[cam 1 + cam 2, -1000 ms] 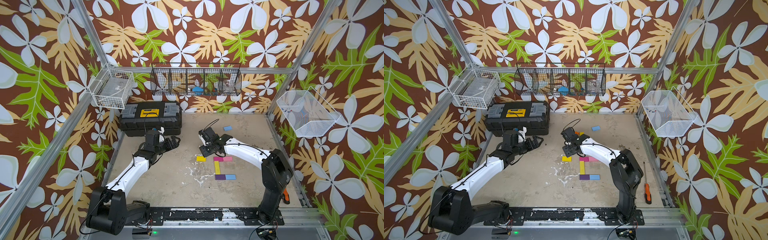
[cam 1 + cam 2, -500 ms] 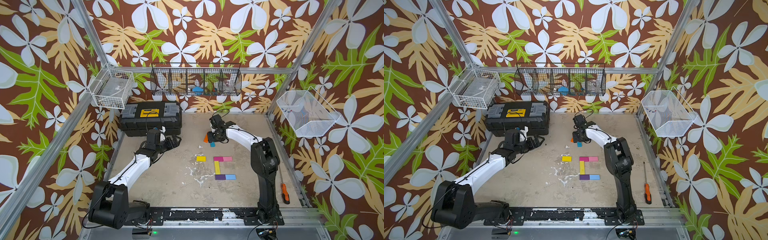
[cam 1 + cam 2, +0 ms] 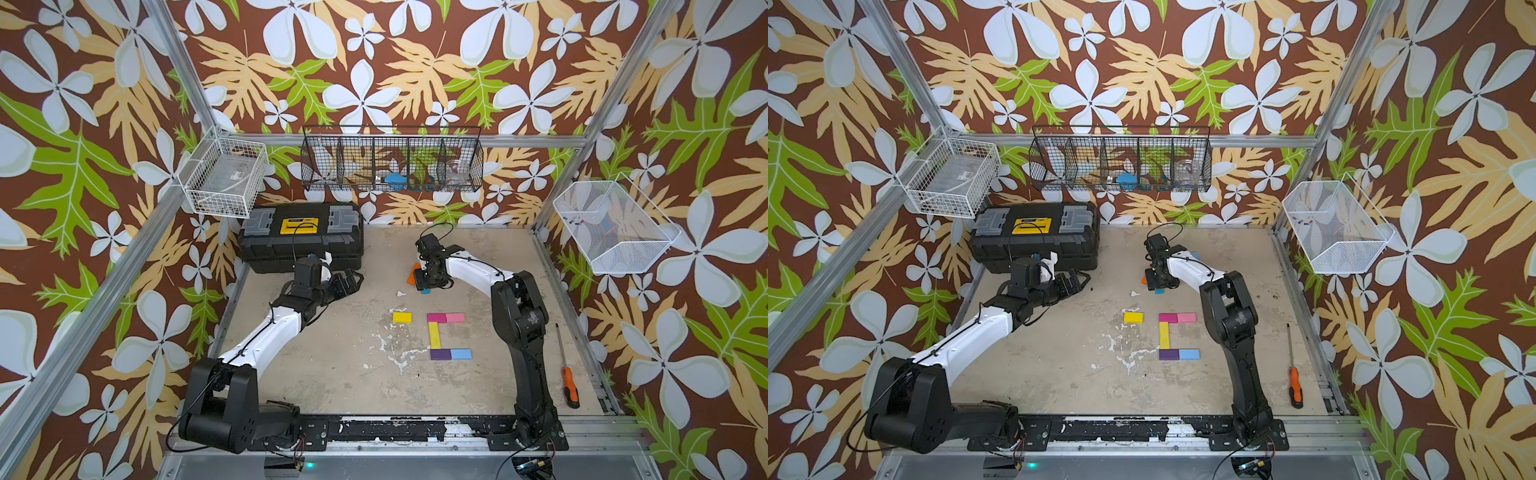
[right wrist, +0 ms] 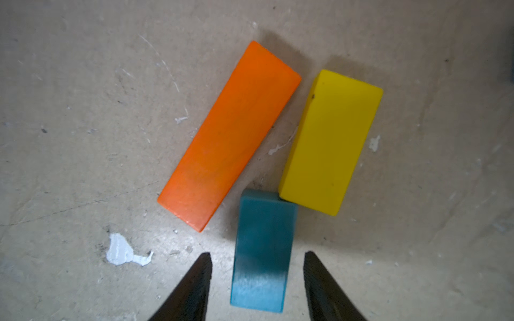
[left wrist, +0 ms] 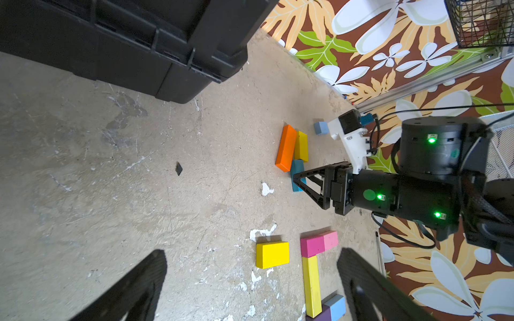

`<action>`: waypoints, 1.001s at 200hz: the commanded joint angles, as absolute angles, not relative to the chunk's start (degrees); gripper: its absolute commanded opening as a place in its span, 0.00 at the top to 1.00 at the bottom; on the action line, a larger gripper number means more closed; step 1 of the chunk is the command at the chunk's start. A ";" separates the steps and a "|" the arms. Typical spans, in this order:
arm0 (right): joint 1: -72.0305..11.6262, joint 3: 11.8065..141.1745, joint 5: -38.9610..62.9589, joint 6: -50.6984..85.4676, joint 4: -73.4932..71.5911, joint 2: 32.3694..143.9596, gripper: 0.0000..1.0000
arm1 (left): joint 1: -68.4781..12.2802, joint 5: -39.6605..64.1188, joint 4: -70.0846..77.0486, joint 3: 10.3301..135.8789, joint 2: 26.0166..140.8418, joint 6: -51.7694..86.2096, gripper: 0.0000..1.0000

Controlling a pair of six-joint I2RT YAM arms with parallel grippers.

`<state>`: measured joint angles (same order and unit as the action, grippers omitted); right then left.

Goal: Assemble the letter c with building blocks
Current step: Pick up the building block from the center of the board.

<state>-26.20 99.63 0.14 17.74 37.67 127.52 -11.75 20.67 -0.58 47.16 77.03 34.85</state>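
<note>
Teal block [image 4: 262, 250] lay lengthwise between the parted jaws of right gripper [image 4: 257, 253], untouched, likely lined up for a pinch; left gripper [image 5: 253, 251] gaped wide, parked aside.

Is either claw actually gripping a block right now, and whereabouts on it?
Nothing is held. The right gripper flanks one end of the teal block, with a gap on each side; the left gripper is open and empty.

Scuffed beige tabletop [image 3: 332, 374] with black toolbox [image 3: 299, 245], 10 coloured building blocks [image 5: 272, 254], 1 orange-handled screwdriver [image 3: 568, 386].
</note>
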 commanded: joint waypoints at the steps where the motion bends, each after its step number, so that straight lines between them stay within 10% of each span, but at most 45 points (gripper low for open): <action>1: -26.19 99.76 -0.23 17.10 38.06 128.62 0.50 | -11.65 21.28 0.02 47.55 76.92 35.19 0.00; 64: -26.19 91.98 1.85 17.02 34.38 120.77 0.94 | -11.66 21.03 -1.26 47.81 75.61 34.59 0.00; 200: -48.93 92.97 1.58 -2.42 34.36 117.31 0.96 | 0.59 20.59 -9.12 53.17 76.49 28.40 0.00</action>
